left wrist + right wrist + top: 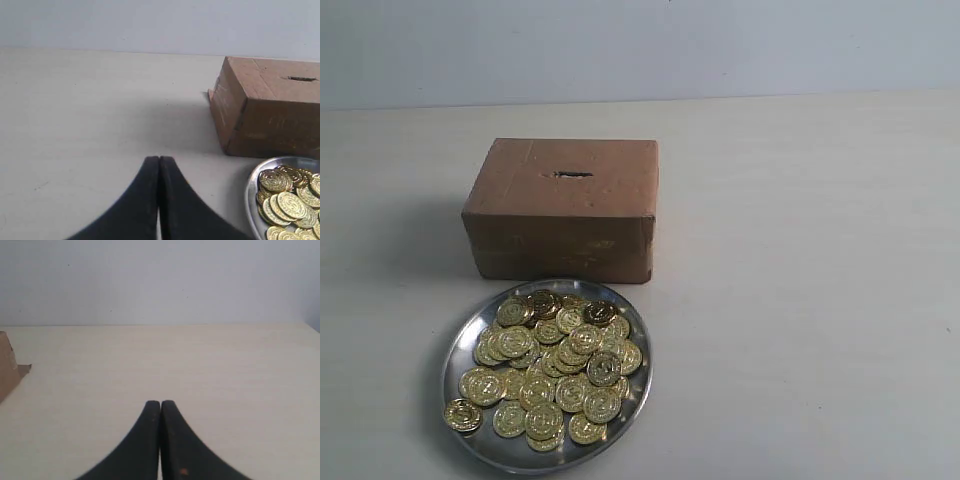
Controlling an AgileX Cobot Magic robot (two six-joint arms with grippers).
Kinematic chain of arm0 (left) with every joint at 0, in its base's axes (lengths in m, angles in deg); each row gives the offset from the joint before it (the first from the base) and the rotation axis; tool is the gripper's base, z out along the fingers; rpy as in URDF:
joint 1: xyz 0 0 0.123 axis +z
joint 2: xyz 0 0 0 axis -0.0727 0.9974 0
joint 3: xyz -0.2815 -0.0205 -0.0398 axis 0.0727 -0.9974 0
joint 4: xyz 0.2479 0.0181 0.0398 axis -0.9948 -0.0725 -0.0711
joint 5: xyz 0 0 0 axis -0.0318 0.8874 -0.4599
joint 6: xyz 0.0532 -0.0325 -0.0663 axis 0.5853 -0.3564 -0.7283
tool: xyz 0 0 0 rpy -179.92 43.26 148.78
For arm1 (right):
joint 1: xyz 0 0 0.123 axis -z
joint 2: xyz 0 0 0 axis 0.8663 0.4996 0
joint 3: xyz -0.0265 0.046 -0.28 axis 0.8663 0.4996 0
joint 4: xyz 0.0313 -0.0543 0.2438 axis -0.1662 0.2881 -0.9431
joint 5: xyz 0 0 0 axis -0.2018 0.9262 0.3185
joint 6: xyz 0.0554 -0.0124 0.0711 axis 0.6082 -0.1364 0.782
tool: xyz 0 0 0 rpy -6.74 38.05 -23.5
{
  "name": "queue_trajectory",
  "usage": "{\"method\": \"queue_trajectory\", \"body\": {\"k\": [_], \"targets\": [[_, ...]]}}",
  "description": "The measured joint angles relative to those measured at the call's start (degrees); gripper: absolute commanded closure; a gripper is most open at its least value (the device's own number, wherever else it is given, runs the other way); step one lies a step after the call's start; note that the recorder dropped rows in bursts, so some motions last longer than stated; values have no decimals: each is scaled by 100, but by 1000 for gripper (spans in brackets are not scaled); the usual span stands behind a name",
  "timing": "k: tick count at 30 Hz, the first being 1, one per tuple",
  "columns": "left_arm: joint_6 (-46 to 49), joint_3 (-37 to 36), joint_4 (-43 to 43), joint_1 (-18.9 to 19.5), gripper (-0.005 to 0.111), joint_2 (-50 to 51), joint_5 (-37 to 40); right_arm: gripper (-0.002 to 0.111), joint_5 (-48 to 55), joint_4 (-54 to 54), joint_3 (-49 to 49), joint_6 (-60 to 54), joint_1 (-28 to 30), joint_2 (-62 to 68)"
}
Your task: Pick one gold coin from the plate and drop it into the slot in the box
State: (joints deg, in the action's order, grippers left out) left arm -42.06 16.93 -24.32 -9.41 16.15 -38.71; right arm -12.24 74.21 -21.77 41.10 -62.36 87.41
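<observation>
A shiny silver plate heaped with gold coins lies on the table in front of a brown cardboard box. A short dark slot is cut in the box top. Neither arm shows in the exterior view. In the left wrist view my left gripper is shut with nothing in it, well short of the box, the slot and the plate with its coins. My right gripper is shut and empty over bare table, with only a corner of the box at the picture's edge.
The pale table runs back to a plain light wall. One coin rests on the plate's front left rim.
</observation>
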Motion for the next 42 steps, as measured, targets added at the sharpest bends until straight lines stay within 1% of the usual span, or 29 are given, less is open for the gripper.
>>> {"method": "queue_trajectory", "body": {"k": [4,6,8,10,14,18,27,29,32,35,37,39,40,42], "targets": [[160,0,-250,0,107,0,-45,108,0,0,0,0,0,0],[0,0,67,0,107,0,-252,108,-53,-15,0,0,0,0],[-380,0,853,0,107,0,-490,108,-241,-319,0,95,0,0],[-581,0,1383,0,107,0,-678,108,-448,-777,0,237,0,0],[-724,-9,1806,0,107,0,-1136,108,-857,-1621,0,368,0,0],[-763,-9,1921,0,107,0,-1296,108,-1359,-2063,0,565,0,0],[-796,-9,2494,0,107,0,-1353,108,-1637,-2864,0,1461,0,0],[-796,-9,2725,0,107,0,-1245,108,-1397,-2916,-84,1545,0,0],[-655,93,2987,0,107,0,-783,108,-730,-2952,-592,1423,0,-3],[-65,468,3320,0,107,41,-312,108,4,-2966,-1367,988,0,133],[683,805,3661,0,107,254,-96,108,543,-2966,-1853,600,0,457],[1715,1239,4050,0,107,637,150,108,1075,-2966,-2357,98,0,984],[2781,1704,4342,0,107,1128,394,108,1530,-2966,-2761,-394,0,1617],[4056,2168,4681,0,107,1803,709,108,1952,-2966,-3131,-859,0,2307]]}}
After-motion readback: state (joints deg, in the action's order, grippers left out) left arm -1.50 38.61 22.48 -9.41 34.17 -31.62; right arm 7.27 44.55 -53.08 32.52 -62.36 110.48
